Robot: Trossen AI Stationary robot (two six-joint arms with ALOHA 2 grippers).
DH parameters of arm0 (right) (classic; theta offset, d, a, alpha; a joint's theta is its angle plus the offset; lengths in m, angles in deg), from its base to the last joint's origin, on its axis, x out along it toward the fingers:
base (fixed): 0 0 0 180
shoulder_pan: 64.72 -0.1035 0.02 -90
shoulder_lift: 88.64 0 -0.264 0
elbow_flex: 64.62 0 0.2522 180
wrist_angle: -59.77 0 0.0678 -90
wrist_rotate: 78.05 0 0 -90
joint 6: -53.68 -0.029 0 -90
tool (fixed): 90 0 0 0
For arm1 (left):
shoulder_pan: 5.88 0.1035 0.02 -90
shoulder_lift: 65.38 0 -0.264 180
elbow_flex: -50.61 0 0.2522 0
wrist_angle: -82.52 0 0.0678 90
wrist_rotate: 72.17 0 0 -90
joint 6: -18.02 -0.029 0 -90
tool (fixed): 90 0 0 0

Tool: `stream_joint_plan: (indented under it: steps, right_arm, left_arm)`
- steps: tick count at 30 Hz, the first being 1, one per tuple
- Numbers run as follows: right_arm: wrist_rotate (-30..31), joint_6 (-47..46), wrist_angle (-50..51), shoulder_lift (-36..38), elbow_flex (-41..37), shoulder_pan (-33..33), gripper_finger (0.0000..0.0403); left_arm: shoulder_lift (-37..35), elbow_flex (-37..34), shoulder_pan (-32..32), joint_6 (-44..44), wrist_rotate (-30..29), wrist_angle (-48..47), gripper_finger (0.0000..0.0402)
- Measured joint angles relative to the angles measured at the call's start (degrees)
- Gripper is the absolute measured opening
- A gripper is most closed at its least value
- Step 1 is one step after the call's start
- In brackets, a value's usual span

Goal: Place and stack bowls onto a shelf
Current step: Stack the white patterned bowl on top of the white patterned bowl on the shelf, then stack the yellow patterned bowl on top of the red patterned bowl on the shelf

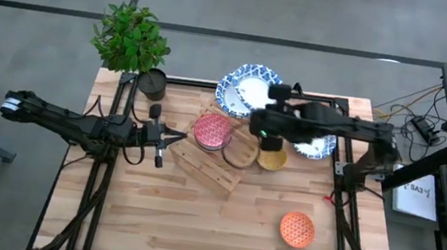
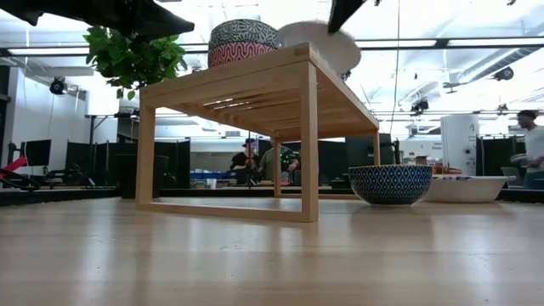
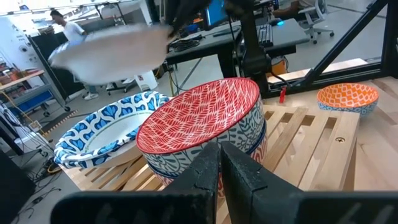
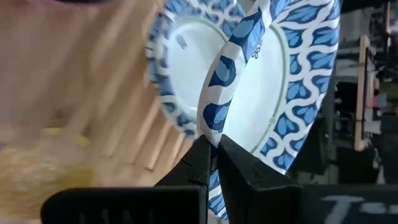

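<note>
Pinched between the right gripper's dark fingers is the blue patterned rim of a white bowl, held above another blue-rimmed bowl that sits at the far end of the slatted wooden shelf. On the shelf beside it stands a pink-red bowl, nested in a second patterned bowl. A mustard-yellow bowl lies just beside the shelf, and an orange bowl lies well apart on the pale wooden tabletop. The left gripper waits by the shelf's near side, its fingers nearly together and empty. A potted plant occupies the table's far corner. Beyond are ceiling lights, desks and several people.
</note>
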Motion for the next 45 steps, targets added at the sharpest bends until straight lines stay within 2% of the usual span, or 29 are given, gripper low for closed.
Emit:
stream_joint_plan:
  steps: [9,11,16,23,33,37,42,45]
  right_arm:
    - [-1.3,7.9,-4.6,-5.1,0.0,5.9,0.0012]
    - [-3.2,8.6,-4.6,-5.5,0.0,6.4,0.0012]
    - [-7.0,8.2,-6.0,-5.6,0.0,6.9,0.0013]
    - [-7.1,7.2,-7.2,-5.7,0.0,7.0,0.0016]
    - [-7.1,4.5,-7.3,-5.7,0.0,7.0,0.0107]
    - [-7.2,1.6,-7.3,-5.6,0.0,6.9,0.0123]
    - [-12.0,-4.9,-6.6,-4.7,0.0,6.5,0.0126]
    - [-19.1,-8.8,-6.9,-2.9,-0.4,6.4,0.0122]
  left_arm:
    - [0.0,0.0,0.0,-0.1,0.0,-0.3,0.0]
    - [0.0,0.0,0.0,-0.3,0.0,-0.3,0.0]
    - [0.0,0.0,0.0,-0.3,0.0,-0.5,0.0]
    - [0.0,0.0,0.0,-0.3,0.0,-0.4,0.0]
    - [0.0,0.0,0.0,-0.3,0.0,-0.4,0.0]
    - [0.0,0.0,0.0,-0.3,0.0,-0.4,0.0]
    - [0.0,0.0,0.0,-0.3,0.0,-0.6,0.0]
    - [0.0,0.0,0.0,-0.3,0.0,-0.7,0.0]
